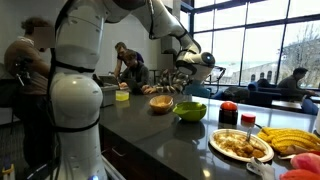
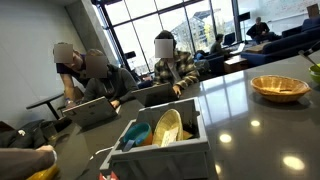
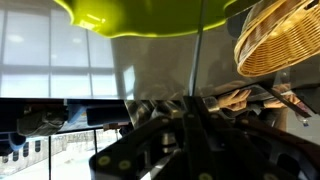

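Observation:
My gripper [image 1: 174,84] hangs above the dark glossy counter [image 1: 170,135], just over a lime green bowl and beside a woven wicker basket. In the wrist view the dark fingers [image 3: 196,112] meet at the middle and look nearly shut, with a thin rod between them. That view also shows the green bowl [image 3: 130,18] along the top edge and the wicker basket [image 3: 282,40] at the top right. The thin rod runs from the fingers toward the bowl; I cannot tell what it is. The basket also shows in an exterior view [image 2: 280,87].
A plate of food [image 1: 240,146], bananas [image 1: 292,138] and a red can [image 1: 229,113] sit near the counter's front end. A yellow-green container [image 1: 122,95] stands farther back. A grey bin [image 2: 160,150] holds a yellowish woven basket. People sit at tables behind the counter.

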`<state>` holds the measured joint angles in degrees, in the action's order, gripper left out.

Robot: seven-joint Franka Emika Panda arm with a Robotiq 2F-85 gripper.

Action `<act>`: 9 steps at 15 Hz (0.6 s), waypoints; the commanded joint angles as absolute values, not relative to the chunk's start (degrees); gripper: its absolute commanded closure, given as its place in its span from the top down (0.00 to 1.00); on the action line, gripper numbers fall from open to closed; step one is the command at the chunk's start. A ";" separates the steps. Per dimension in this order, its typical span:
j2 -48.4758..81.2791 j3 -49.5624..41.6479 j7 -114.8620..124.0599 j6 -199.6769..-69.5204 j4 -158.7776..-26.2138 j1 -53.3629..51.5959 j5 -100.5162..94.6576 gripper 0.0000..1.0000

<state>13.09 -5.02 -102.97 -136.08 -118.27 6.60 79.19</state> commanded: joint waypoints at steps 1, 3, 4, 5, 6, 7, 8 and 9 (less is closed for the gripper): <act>11.29 -5.76 -101.14 -135.73 -117.99 6.97 78.22 0.01; 11.35 -5.74 -101.61 -136.02 -116.99 6.81 78.14 0.01; 11.28 -5.64 -101.83 -135.89 -116.54 6.74 78.15 0.01; 11.27 -5.48 -102.00 -135.70 -115.90 6.58 78.06 0.01; 11.24 -5.34 -102.29 -135.59 -115.38 6.45 77.92 0.01; 11.46 -5.22 -102.73 -135.26 -114.79 6.40 77.93 0.01; 11.79 -5.13 -103.09 -133.13 -114.17 6.90 78.89 0.01; 12.11 -5.07 -103.44 -129.63 -113.52 7.67 80.29 0.01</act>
<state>12.40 -5.23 -102.76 -135.36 -114.79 6.39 78.89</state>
